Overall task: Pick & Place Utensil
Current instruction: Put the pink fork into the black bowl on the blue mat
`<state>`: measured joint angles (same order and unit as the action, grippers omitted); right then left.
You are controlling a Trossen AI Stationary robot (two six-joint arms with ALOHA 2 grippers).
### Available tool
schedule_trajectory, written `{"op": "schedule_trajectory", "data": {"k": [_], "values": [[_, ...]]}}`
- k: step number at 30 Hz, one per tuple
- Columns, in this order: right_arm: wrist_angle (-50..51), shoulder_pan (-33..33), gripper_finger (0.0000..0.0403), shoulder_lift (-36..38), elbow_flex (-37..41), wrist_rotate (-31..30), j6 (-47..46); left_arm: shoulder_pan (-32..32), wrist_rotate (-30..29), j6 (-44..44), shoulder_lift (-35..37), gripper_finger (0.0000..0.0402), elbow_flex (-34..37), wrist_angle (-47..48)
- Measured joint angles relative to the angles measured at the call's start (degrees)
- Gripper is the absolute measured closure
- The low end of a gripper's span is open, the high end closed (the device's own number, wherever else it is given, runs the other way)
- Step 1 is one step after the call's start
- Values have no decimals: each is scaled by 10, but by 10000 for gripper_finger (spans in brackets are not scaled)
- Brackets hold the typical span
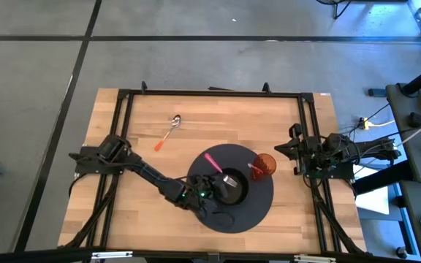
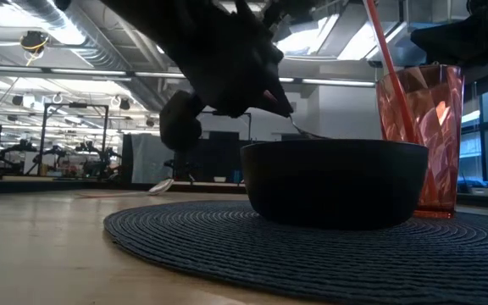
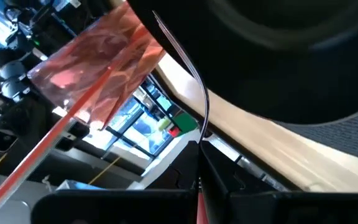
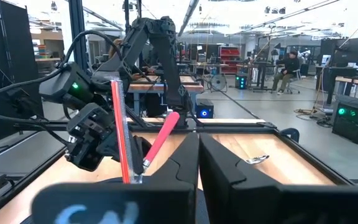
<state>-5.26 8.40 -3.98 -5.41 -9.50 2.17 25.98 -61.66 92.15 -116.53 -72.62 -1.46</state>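
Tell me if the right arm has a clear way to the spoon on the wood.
Probably yes: bare wood lies between the right claw and the spoon, the cup just beside that line. A long stretch, though.

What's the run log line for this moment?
left tool: shut beside pink-handled utensil, over black bowl | right tool: shut, parked at table edge | spoon: on table

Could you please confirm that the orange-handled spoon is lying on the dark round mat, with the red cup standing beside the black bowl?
Not quite. The orange-handled spoon lies on the bare wooden table, clear of the dark round mat, as the high view shows. The rest holds: the red cup does stand beside the black bowl.
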Motion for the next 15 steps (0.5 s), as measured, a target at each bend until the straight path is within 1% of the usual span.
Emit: {"op": "schedule_trajectory", "data": {"k": [8,15], "values": [[0,0,389,0,0,0,2,-24,14,22,-2,400,0,9],[0,0,389,0,0,0,9,-24,15,26,-17,400,0,17]]}}
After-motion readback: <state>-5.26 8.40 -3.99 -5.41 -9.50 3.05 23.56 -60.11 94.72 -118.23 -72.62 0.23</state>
